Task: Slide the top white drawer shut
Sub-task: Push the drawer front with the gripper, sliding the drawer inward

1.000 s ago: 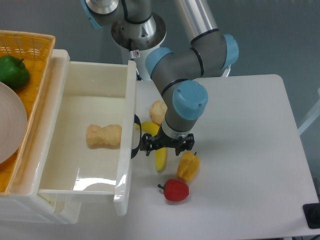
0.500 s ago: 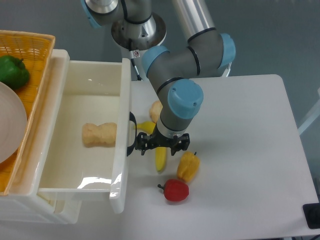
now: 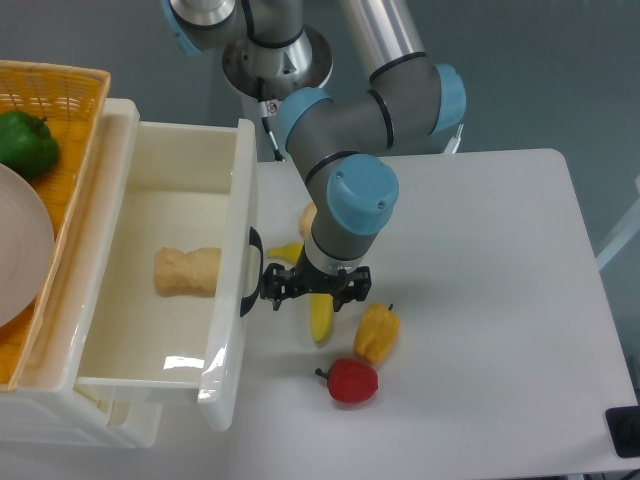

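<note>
The top white drawer [image 3: 190, 270] stands partly open, a beige lump [image 3: 186, 271] inside. The tool [image 3: 312, 286] sits against its black handle [image 3: 250, 271]; its fingers are spread.

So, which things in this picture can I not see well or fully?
- Gripper: its fingers show, spread open, but contact with the handle is unclear.
- Banana: its middle lies under the arm.
- Round pale item: mostly behind the arm.
- Basket: cut by the left edge.
</note>
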### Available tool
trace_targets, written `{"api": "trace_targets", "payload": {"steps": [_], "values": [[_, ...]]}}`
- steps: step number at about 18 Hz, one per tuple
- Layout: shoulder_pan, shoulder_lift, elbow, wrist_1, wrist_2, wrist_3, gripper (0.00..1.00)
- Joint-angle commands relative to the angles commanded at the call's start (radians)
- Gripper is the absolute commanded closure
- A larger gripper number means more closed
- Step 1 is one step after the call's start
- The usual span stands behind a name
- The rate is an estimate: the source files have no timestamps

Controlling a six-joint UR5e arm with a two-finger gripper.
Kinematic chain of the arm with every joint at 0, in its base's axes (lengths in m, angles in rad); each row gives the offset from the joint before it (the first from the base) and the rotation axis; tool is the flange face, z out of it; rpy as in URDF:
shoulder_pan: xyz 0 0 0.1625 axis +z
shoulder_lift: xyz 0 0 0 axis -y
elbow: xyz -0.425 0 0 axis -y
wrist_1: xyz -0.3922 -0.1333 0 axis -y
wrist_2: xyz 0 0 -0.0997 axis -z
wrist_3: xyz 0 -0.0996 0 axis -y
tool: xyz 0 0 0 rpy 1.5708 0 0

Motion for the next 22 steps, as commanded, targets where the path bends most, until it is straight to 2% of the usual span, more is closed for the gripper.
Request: {"api": "trace_targets", "payload": {"steps": [22], "values": [[-0.129, 0.005, 0.006, 0.005, 0.012, -0.037, 0.00]]}}
